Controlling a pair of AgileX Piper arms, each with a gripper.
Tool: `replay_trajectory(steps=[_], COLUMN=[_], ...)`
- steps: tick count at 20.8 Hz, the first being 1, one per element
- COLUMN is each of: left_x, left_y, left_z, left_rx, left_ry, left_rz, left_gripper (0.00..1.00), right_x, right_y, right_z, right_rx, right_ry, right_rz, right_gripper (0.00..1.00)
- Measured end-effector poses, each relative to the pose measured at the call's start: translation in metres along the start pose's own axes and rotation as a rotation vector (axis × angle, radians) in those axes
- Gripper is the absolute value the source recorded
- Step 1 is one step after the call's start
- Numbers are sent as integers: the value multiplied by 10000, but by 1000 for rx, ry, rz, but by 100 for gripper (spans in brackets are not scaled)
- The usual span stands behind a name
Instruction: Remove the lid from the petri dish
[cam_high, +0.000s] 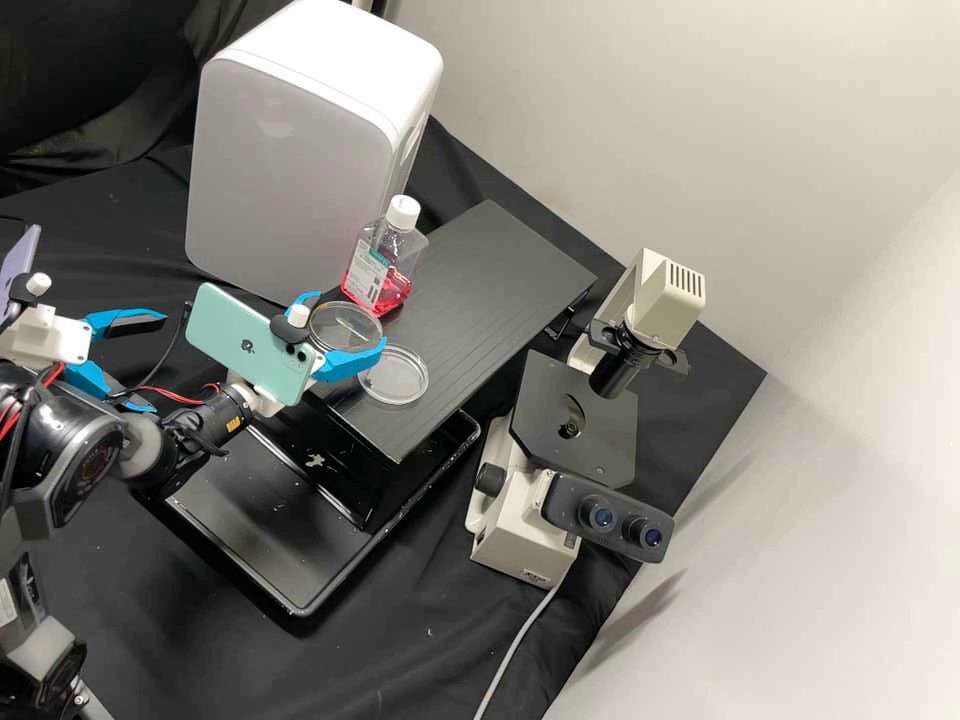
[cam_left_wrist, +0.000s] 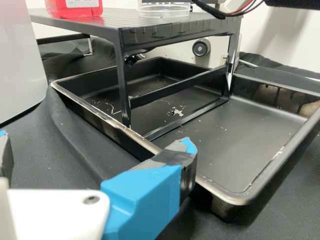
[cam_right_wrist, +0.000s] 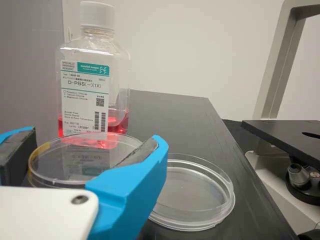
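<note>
"So, where does it stand?"

"Your right gripper (cam_high: 345, 330) is clamped across the lid (cam_right_wrist: 82, 160) and holds it level. The petri dish (cam_right_wrist: 196, 192) sits open on the platform (cam_high: 490, 280), just beside and below the gripper's outer finger."

"What could spoil it from here?"

"I'd judge the hold thin. The fingers pinch a smooth, shallow rim, so a tilt or a jolt could let the lid slip onto the dish or off the platform's edge. Swing forward and you could knock the bottle (cam_right_wrist: 95, 85), which stands just beyond the fingertips."

"Anything else near?"

"The white box (cam_high: 300, 140) is behind the bottle, the microscope (cam_high: 590, 440) is well off past the dish, and the tray (cam_left_wrist: 250, 145) lies beneath the platform. Your left gripper (cam_high: 140, 362) hangs with its fingers spread and holds nothing, near the tray's rim."
</note>
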Motion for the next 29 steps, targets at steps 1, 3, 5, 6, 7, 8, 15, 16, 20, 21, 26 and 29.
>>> replay_trajectory(steps=[1, 3, 5, 6, 7, 8, 15, 16, 20, 21, 26, 29], left_x=[0, 0, 0, 0, 0, 0, 0, 0, 0, 0, -7, -28], left_y=[0, 0, 0, 0, 0, 0, 0, 0, 0, 0, 2, 25], left_z=[0, 0, 0, 0, 0, 0, 0, 0, 0, 0, 21, 55], left_rx=[0, 0, 0, 0, 0, 0, 0, 0, 0, 3, 67, 102], left_ry=[0, 0, 0, 0, 0, 0, 0, 0, 0, 2, 27, 41], left_rz=[0, 0, 0, 0, 0, 0, 0, 0, 0, 1, 10, 25], left_gripper=[100, 100, 100, 100, 100, 100, 100, 100, 100, 100, 100, 100], right_x=[1, 7, 11, 12, 12, 12, 12, 12, 12, 12, -12, -70], right_y=[-3, -25, -39, -45, -45, -45, -45, -45, -45, -45, -38, 23], right_z=[3, 20, 31, 36, 36, 36, 36, 36, 36, 36, 69, 74], right_rx=[0, -2, -4, -4, -4, -4, -4, -4, -4, -4, -7, -6], right_ry=[-1, -7, -12, -13, -13, -13, -13, -13, -13, -13, -25, -20], right_rz=[-1, -9, -14, -16, -16, -16, -16, -16, -16, -16, -15, 10], right_gripper=[0, 0, 100, 100, 100, 100, 100, 100, 100, 100, 100, 100])
